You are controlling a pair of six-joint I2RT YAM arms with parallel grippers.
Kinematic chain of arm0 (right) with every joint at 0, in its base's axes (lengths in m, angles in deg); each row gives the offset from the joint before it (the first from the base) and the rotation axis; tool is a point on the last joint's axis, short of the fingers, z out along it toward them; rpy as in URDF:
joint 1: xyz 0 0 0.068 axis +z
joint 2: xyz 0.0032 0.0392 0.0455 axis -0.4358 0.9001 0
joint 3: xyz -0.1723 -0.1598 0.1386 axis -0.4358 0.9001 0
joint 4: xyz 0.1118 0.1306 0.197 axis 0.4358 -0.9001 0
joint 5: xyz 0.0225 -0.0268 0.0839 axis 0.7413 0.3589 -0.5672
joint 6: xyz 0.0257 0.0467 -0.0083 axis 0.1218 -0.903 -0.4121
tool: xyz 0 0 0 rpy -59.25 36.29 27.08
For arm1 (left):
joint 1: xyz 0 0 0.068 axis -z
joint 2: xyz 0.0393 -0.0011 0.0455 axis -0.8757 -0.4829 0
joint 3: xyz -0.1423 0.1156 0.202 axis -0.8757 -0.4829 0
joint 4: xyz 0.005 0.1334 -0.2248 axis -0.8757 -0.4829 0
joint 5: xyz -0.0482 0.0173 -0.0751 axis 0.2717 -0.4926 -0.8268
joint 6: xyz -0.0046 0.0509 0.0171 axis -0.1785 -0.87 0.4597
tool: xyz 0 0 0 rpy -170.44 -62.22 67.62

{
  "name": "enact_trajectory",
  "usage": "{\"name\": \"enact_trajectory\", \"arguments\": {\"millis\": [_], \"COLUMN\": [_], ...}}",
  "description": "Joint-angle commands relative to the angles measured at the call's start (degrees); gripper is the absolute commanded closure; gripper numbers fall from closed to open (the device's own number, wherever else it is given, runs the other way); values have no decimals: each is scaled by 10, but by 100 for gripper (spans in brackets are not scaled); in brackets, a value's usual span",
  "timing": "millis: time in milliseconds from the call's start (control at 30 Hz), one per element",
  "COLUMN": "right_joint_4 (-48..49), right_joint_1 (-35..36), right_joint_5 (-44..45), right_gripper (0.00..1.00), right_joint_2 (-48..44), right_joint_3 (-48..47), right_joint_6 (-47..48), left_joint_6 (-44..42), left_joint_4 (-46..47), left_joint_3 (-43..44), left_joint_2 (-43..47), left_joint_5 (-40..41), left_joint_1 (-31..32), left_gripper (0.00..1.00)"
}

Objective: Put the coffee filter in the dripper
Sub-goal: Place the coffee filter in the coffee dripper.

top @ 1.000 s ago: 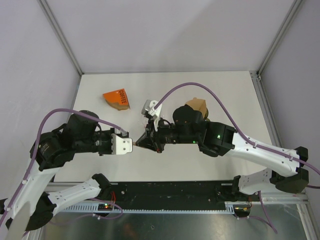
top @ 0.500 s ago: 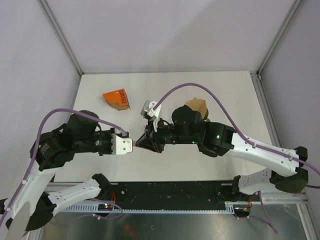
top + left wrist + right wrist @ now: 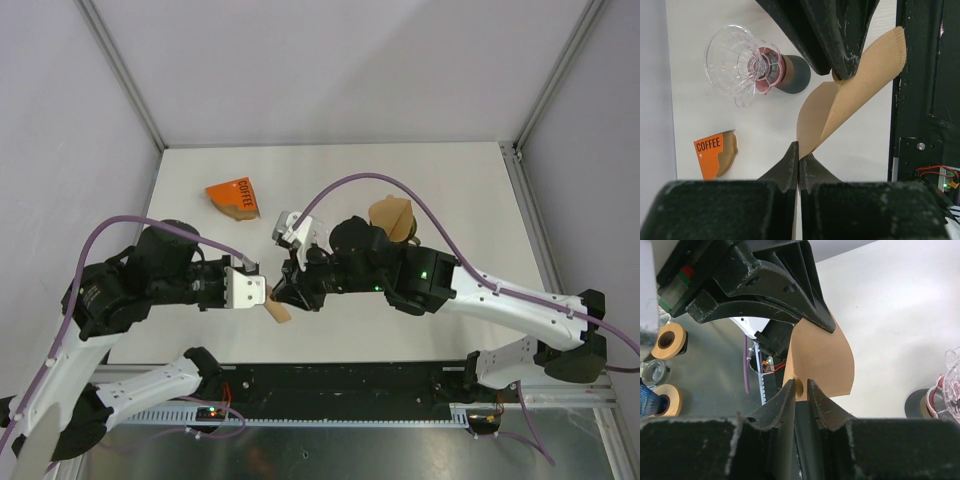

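Currently, the coffee filter point(image 3: 855, 90) is held in the air above the near part of the table point(image 3: 450, 180), between the two arms, and has not yet been brought to the dripper point(image 3: 735, 65). The left gripper point(image 3: 799, 159) is clenched on the filter's lower corner. The right gripper point(image 3: 801, 390) stands with its jaws slightly parted about the opposite edge, and it cannot be told whether paper is being pinched there. In the left wrist view the two layers of the filter are seen spread apart into a partly opened cone. The step in hand is therefore judged to be the opening and shaping of the filter between the grippers, before insertion. The dripper is located farther back on the table, just beyond the grippers, with an orange pack marked COFFEE point(image 3: 710, 155) to its far left. Whether the dripper stands upright cannot be determined. For the next move, the filter is to be kept under one firm grip, carried away from the near edge to the dripper, turned point downward and lowered into the clear cone. It should be released only once it is seated against the wall.
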Motion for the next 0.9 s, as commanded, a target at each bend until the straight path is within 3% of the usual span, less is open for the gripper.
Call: {"name": "enact_trajectory", "arguments": {"millis": [0,233,400,467,867], "right_joint_4": [4,17,26,30,48], "right_joint_1": [4,6,6,5,-18], "right_joint_5": [-8,-29,-37,-41,-24], "right_gripper": [79,78,96,99,100], "right_joint_2": [1,-3,-11,-14,-30], "right_joint_3": [-17,-18,-14,-13,4], "right_joint_6": [5,-2,-3,-3,-34], "left_joint_6": [-4,-6,-5,-6,-10], "left_joint_4": [-11,-10,-11,-11,-10], "left_joint_3": [14,8,8,8,10], "left_joint_2": [-3,-2,0,-1,0], "left_joint_5": [-8,-2,-2,-3,1], "left_joint_1": [6,5,5,5,5], "left_gripper": [100,100,100,100,100]}}
